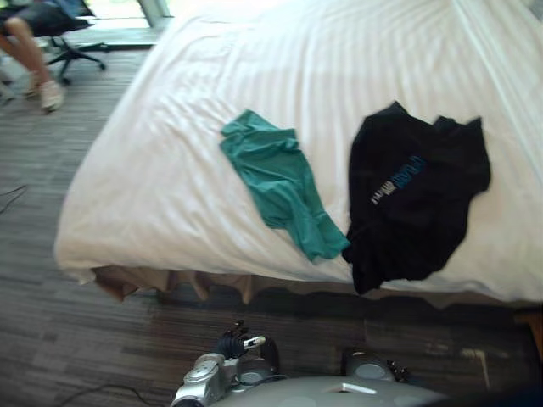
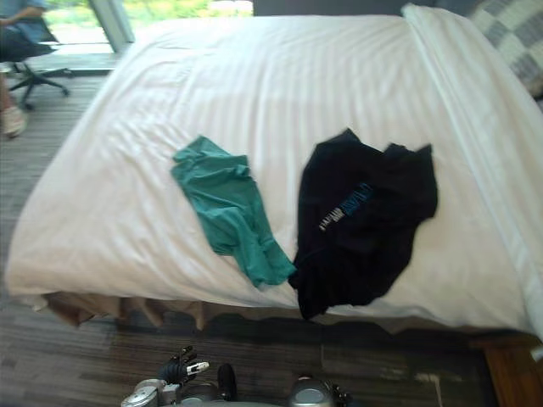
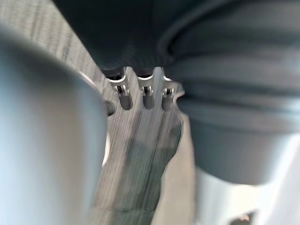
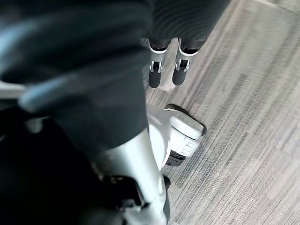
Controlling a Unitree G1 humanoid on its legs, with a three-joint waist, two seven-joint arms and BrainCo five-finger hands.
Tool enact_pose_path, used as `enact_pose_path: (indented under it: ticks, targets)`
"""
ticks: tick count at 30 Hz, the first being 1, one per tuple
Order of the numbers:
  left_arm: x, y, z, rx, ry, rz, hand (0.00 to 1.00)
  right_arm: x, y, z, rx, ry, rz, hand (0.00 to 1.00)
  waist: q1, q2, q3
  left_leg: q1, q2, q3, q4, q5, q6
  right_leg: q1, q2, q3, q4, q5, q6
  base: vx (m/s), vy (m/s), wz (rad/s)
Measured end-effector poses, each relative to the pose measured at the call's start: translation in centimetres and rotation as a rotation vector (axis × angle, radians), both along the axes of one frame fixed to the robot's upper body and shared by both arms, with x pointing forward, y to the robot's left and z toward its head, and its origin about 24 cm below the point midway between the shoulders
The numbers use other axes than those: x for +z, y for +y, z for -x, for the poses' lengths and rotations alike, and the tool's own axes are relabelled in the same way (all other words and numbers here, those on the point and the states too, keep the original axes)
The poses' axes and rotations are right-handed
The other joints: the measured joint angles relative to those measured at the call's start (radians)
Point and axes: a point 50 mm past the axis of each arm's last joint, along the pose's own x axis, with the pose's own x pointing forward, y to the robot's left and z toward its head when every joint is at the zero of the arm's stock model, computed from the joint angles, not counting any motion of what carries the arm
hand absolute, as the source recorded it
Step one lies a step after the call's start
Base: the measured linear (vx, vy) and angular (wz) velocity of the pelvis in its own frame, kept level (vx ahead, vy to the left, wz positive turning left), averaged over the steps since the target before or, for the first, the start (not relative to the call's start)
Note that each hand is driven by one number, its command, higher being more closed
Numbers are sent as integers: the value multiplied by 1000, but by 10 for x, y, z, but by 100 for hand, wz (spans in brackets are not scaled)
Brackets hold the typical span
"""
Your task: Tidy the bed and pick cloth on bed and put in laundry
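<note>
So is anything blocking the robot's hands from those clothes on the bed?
Nothing visible. The green cloth and black shirt lie near the front edge of the bed, with floor before it. The left hand and right hand hang low, fingers relaxed, holding nothing.

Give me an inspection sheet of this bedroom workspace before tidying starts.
Surface: white striped bed cover, lightly wrinkled toward the robot's left.
Job's things: crumpled teal-green cloth beside a black printed T-shirt, both near the bed's near edge; the shirt's hem reaches it.
Clutter: nothing seen.
Hands: left hand and right hand hang over the floor, fingers straight, holding nothing.
Cables: nothing seen on the bed.
Surroundings: grey wood-grain floor; a seated person on a black office chair, far left; checked pillow, far right.
</note>
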Motion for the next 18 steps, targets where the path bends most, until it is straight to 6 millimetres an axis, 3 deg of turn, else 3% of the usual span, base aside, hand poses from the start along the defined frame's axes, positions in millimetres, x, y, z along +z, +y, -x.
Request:
enact_pose_path:
  ticks: [5,8,13,16,18]
  targets:
    - [-3,3,12,125,25,43,0,1,-4,-10,-209,-22,-69,0,-5,-1,-18,36,14,52,-62,36,-12,-12,27,40,-12,30,-11,-47,-4,-31]
    - [-5,3,17,252,34,90,0,-3,-2,2,-490,25,-134,0,-8,6,-17,61,24,60,-65,42,-20,5,37,49,-18,40,-16,-99,-21,-14]
    - [-9,9,32,442,69,71,0,-6,-6,25,-809,66,-158,0,-6,26,-35,82,39,92,-69,31,-34,18,50,70,-27,45,-20,-106,-8,-17]
    - [-8,26,43,593,83,11,0,-5,-6,38,-993,51,-154,0,-3,35,-50,82,56,145,-69,23,-33,15,64,93,-44,51,-21,-41,-4,-27]
    - [-1,40,34,703,25,-18,0,0,-19,47,-1140,3,-105,0,-7,40,-55,85,66,200,-69,22,-34,12,62,93,-44,51,-20,-8,2,-3]
